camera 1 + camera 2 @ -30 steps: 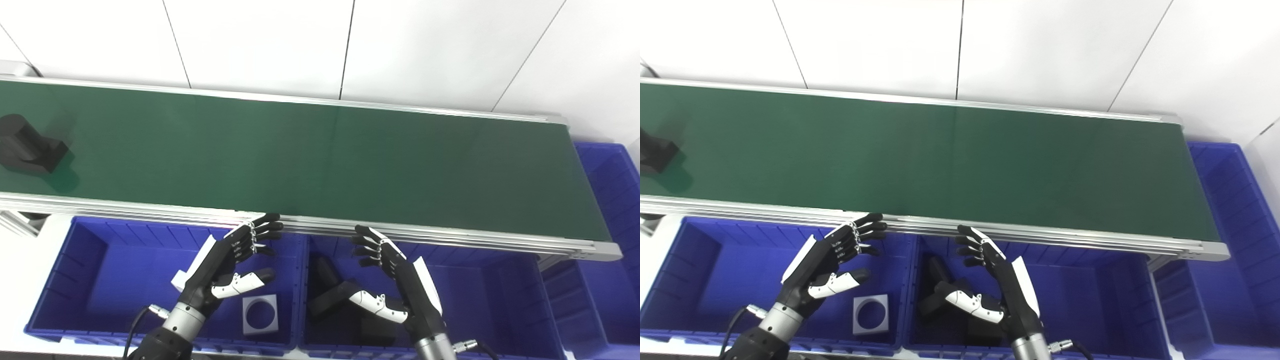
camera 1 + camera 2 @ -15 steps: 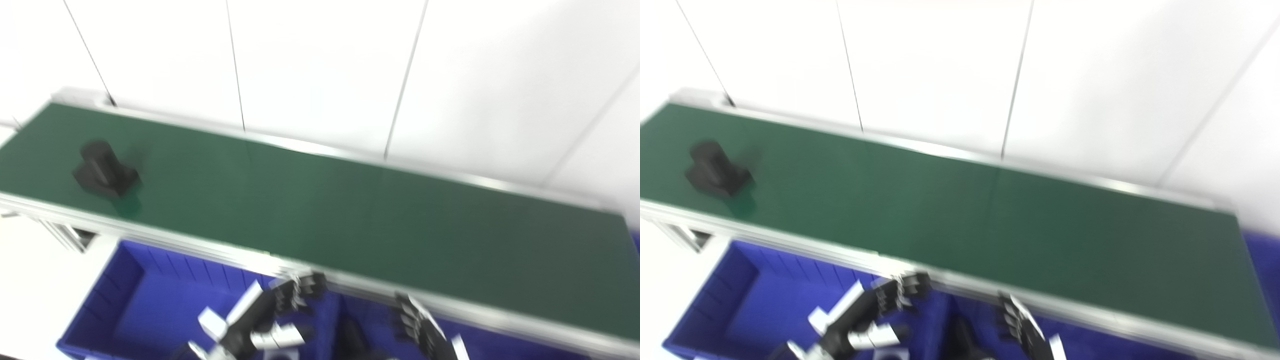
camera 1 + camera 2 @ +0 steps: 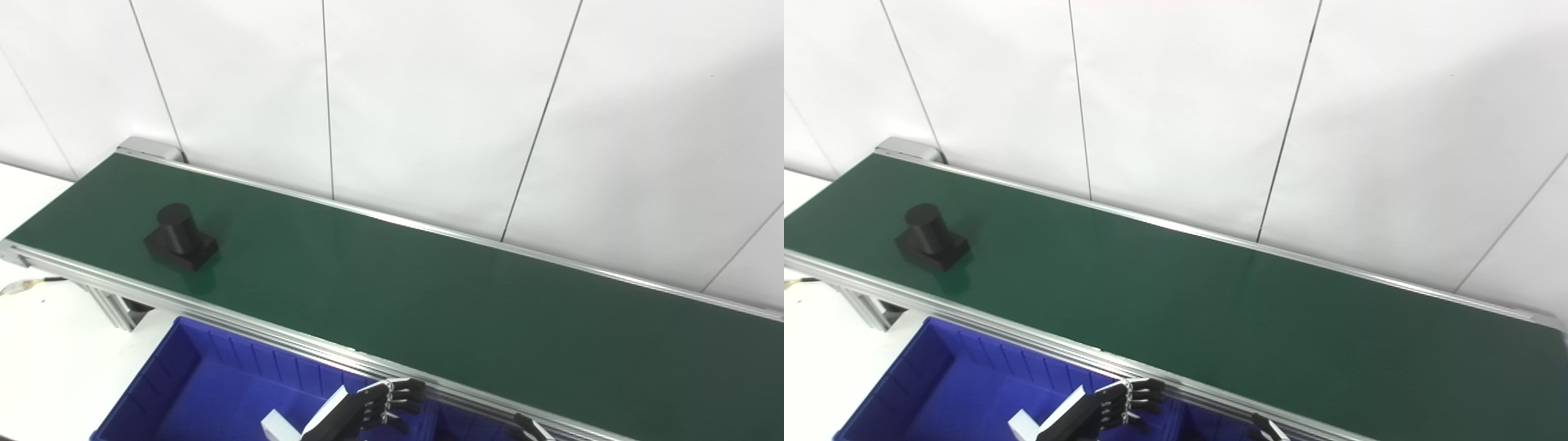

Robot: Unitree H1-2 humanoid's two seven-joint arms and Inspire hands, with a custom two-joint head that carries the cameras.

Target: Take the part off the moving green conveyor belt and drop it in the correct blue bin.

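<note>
Part (image 3: 179, 242) in matte black: short upright cylinder on a squarish block base, standing near the left end of the green conveyor belt (image 3: 429, 294), closer to the near rail, faint reflection on the belt just in front. Belt surface smooth and slightly glossy, edged by ribbed silver aluminium rails, running diagonally from upper left to lower right beneath white wall panels (image 3: 429, 92) split by thin dark seams. Below the near rail, blue plastic bin (image 3: 184, 392) with ribbed inner walls. Left hand (image 3: 361, 413) low at the bottom edge over the bin, black fingers (image 3: 398, 392) extended and a little apart toward the rail, holding nothing, well apart from the part. Right hand (image 3: 531, 429) only a sliver of dark fingertips at the bottom edge; spread or closed, cannot tell. Far-left belt corner visible in the left eye view, cut off in the right eye view; belt's right end (image 3: 1543, 321) visible only in the right eye view.
</note>
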